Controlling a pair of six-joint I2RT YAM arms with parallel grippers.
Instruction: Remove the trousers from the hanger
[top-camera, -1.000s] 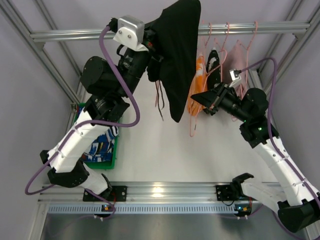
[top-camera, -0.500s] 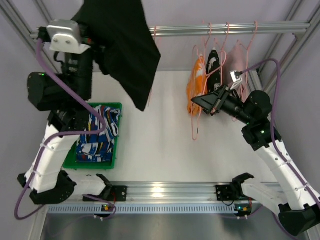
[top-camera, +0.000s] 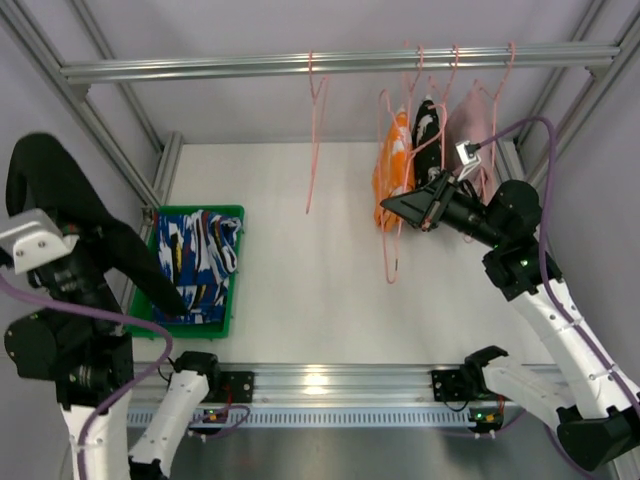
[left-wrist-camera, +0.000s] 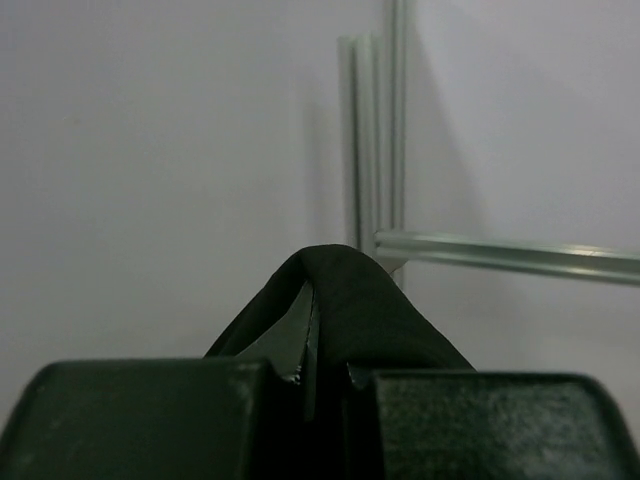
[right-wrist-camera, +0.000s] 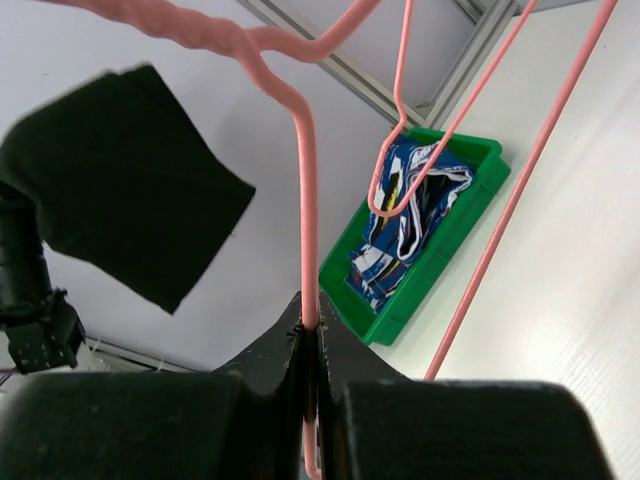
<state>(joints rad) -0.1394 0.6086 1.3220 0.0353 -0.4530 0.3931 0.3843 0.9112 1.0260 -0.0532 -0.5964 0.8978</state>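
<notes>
Where it drapes over the left tool (left-wrist-camera: 312, 372), the black pair (top-camera: 70, 215) hangs limp at 8 o'clock, its tip reaching the green tray (top-camera: 233, 300). The blue printed pair (top-camera: 195, 262) lies crumpled in that tray at 9 o'clock. Left arm raised off the bench (top-camera: 310, 290) edge, tool clamped on black cloth. Right arm reaches to 2 o'clock, right tool (right-wrist-camera: 312, 340) pinched tight on a pink hanger (right-wrist-camera: 306, 200).

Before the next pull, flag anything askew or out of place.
The black trousers dangle from the left gripper left of the green bin, only their tip over its rim, not inside. One pink hanger hangs bare. The right gripper pinches a second hanger.
</notes>
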